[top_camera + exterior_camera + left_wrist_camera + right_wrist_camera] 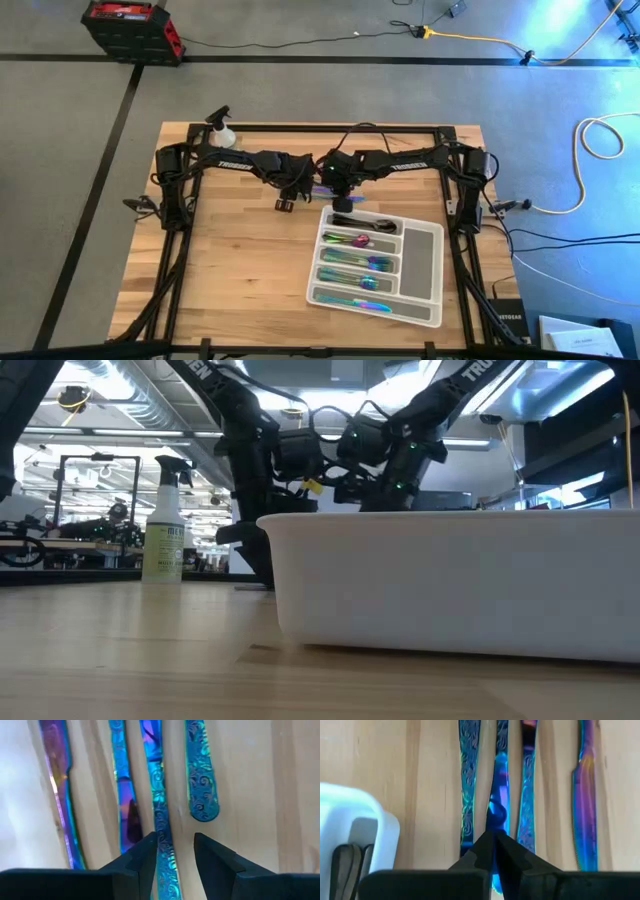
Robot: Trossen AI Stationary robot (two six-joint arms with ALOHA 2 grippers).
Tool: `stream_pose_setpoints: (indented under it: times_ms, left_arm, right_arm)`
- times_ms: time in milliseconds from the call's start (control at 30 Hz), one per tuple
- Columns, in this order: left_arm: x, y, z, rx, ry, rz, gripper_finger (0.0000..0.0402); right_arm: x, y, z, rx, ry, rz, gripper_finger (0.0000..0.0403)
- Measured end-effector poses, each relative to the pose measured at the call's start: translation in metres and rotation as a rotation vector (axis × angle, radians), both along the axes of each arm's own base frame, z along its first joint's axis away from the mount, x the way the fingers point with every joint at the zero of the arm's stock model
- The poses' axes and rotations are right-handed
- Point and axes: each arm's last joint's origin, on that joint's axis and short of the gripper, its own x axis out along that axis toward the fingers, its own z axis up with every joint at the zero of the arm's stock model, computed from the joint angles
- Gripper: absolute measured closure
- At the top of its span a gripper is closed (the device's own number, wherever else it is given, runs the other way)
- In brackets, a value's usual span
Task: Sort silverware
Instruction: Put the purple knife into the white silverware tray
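Observation:
Several iridescent pieces of silverware lie side by side on the wooden table under both wrists: handles (202, 780) and a knife (60, 795) in the left wrist view, handles (469, 780) and a knife (585, 805) in the right wrist view. My left gripper (172, 852) is open and points down, its fingers on either side of one blue-green handle (161, 820). My right gripper (495, 837) is shut above a blue piece (496, 812). In the high view the left gripper (286, 203) and the right gripper (345, 203) meet just beyond the white tray (420, 250), which holds sorted silverware (355, 262). My left gripper has one handle running between its open fingers, close against one finger (145, 855); whether that finger touches it, I cannot tell. My right gripper holds its two closed fingertips above the blue piece, near its rounded end (496, 815). The fingers come from above, slanting down. The fingers hide the rest of the piece.
A spray bottle with a yellow-green label stands at the table's far left (225, 130). The tray's white wall (450, 580) fills the low view's front. A tray corner (360, 825) with dark spoons (350, 857) lies close beside my right gripper. Bare wood spreads left of the tray.

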Motion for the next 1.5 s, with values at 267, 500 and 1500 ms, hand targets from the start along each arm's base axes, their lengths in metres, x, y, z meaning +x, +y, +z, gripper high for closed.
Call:
stream_pose_setpoints:
  times_ms: [267,500,1500]
  left_arm:
    - [0.0,0.007,0.0,0.012,-0.021,0.017,0.0286]
    - [-0.003,0.016,-0.004,-0.025,-0.011,0.042,0.0286]
    - [-0.005,0.01,-0.007,-0.111,0.008,0.053,0.0359]
  right_arm:
    - [0.007,-0.003,0.005,-0.02,-0.061,0.001,0.0401]
    - [0.008,-0.015,-0.005,0.047,-0.076,-0.007,0.0361]
    - [0.008,-0.015,-0.009,0.063,-0.068,0.017,0.0297]
